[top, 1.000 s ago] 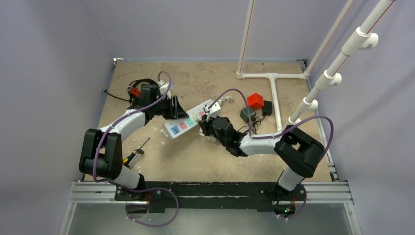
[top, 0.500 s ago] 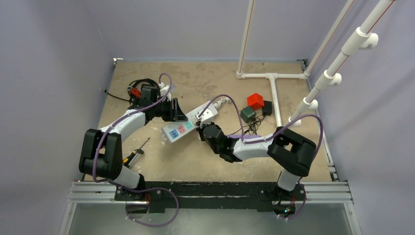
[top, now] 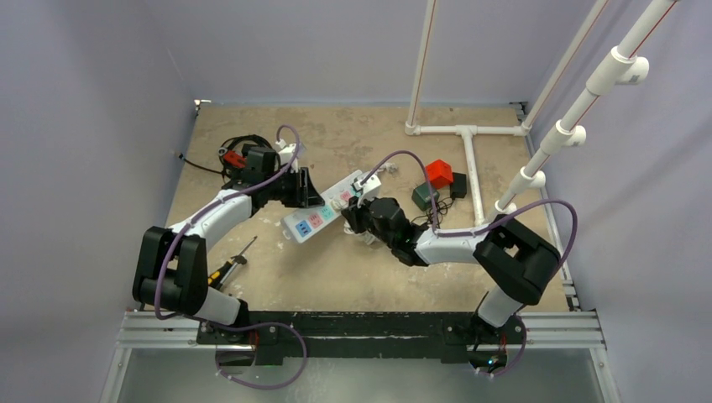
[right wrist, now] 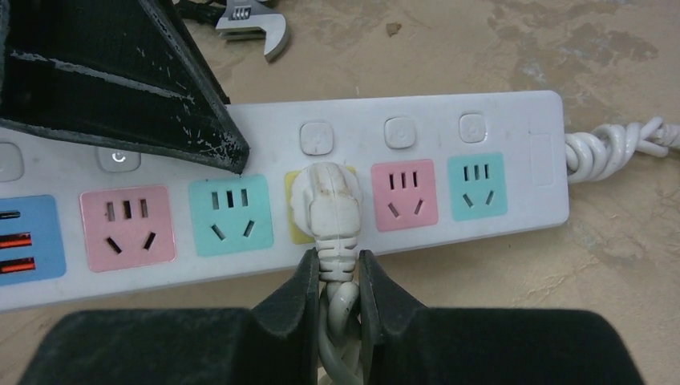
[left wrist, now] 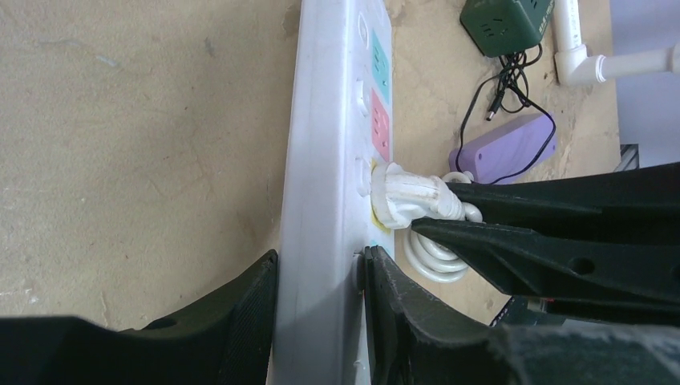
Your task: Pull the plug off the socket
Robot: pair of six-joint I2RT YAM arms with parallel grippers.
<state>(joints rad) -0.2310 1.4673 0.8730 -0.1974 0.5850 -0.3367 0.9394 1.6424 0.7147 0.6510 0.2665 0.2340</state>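
The socket (top: 309, 221) is at the middle of the table (top: 336, 277), angled between the two arms, its twisted white cord (right wrist: 617, 148) leaving the far end. The plug (right wrist: 325, 199) is seated in the yellow outlet, between a green outlet and a pink one. The left gripper (left wrist: 321, 269) is partly open and clamped on the socket across its thickness, one finger on the outlet face by the switch row, the other on the back, just beside the plug. The right gripper (right wrist: 335, 269) is almost fully closed, pinching the ribbed neck of the plug where its cable starts. The socket does not lie flat; whether it rests on a long edge or is held clear of the table cannot be told. Handling: the socket is judged a light, rigid plastic housing with smooth faces; it will likely follow the plug unless braced. The plug head is stiff, the neck flexible; a hold on the neck may slip, and the head gives firmer purchase. Pull straight out, square to the outlet face; a skewed pull is likely to bind the pins. Surroundings: a purple bar (left wrist: 505, 148), a green cube (left wrist: 505, 20) and a thin black lead (left wrist: 491, 111) lie near the socket on the right arm's side and may crowd the withdrawal path. A wrench (right wrist: 255, 24) lies behind the socket. The plug's looped cable (left wrist: 433, 261) sits beside the right fingers and may snag.
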